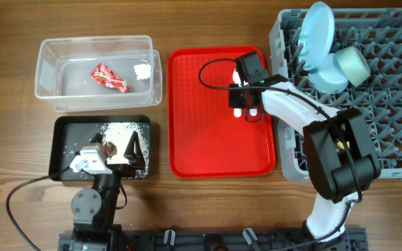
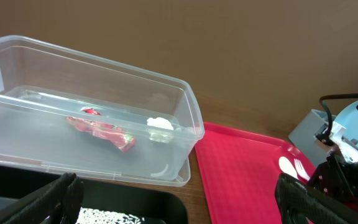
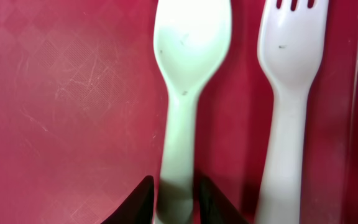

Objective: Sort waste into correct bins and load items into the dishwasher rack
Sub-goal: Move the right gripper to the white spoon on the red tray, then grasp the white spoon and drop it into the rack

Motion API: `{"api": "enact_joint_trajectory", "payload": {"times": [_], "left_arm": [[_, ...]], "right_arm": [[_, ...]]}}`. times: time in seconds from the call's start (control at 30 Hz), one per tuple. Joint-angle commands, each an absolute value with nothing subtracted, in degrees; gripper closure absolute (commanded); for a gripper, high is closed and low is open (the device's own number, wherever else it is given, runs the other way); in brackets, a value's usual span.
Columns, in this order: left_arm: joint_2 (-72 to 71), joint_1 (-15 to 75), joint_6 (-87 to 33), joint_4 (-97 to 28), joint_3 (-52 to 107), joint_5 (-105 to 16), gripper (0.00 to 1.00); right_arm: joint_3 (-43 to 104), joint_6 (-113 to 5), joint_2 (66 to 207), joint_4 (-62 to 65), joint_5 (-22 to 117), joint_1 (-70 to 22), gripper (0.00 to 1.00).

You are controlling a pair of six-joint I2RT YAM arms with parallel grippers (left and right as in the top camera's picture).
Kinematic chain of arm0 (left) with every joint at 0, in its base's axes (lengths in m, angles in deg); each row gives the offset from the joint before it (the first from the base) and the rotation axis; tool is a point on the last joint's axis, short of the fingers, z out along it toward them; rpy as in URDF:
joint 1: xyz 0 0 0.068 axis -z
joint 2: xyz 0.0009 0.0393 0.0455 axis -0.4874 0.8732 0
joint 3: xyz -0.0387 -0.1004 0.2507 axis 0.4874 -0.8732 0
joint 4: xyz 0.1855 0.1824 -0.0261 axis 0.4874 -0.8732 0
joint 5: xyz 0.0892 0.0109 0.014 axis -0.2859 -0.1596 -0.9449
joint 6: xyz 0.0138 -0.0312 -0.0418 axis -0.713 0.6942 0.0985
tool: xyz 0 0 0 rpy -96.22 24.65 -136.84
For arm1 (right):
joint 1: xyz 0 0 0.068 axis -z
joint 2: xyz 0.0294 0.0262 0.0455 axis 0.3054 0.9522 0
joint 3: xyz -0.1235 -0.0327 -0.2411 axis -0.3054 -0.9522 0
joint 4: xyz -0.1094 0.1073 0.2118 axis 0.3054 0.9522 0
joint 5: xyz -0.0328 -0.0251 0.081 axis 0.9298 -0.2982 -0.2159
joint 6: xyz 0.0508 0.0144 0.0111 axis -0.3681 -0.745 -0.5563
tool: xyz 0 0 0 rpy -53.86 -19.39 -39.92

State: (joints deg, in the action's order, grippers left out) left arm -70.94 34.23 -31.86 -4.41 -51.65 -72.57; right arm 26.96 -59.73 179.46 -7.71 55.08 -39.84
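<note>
Remaining unracked, the spoon (image 3: 188,74) is clamped in the right claw (image 3: 179,202), the fork (image 3: 291,74) beside it; wrapper (image 1: 109,77) and rice (image 1: 121,129) are binned.

Right arm (image 1: 292,104): white curved forearm shell btw bulky black joint housings, tiny green light nr the wrist, boxy black cam module (image 1: 251,66) up front, with a thin black cable (image 1: 201,73) looping off it. Its fingers (image 3: 140,202) are matte black w/ rounded tips. Left arm (image 1: 93,202): black cylindrical joints, white wrist piece, black cable off the base. Its fingers (image 2: 53,196) are black w/ ribbed edges.
</note>
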Motion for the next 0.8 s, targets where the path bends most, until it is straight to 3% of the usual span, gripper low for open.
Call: {"api": "enact_joint_trajectory", "payload": {"times": [0.0, 0.23, 0.63, 0.77], "left_arm": [[-71.4, 33.8, -32.6, -4.8, -51.7, -72.1, 0.00], [-71.4, 33.8, -32.6, -4.8, -51.7, -72.1, 0.00], [-71.4, 33.8, -32.6, -4.8, -51.7, -72.1, 0.00], [-71.4, 33.8, -32.6, -4.7, -51.7, -72.1, 0.00]], "right_arm": [[26.7, -59.6, 181.0, -8.0, 54.8, -40.0, 0.82], [27.0, -59.6, 180.0, -4.4, 54.7, -40.2, 0.92], [27.0, -59.2, 164.2, -1.3, 55.0, -40.2, 0.92], [27.0, -57.0, 157.9, 0.7, 61.7, -40.2, 0.91]]}}
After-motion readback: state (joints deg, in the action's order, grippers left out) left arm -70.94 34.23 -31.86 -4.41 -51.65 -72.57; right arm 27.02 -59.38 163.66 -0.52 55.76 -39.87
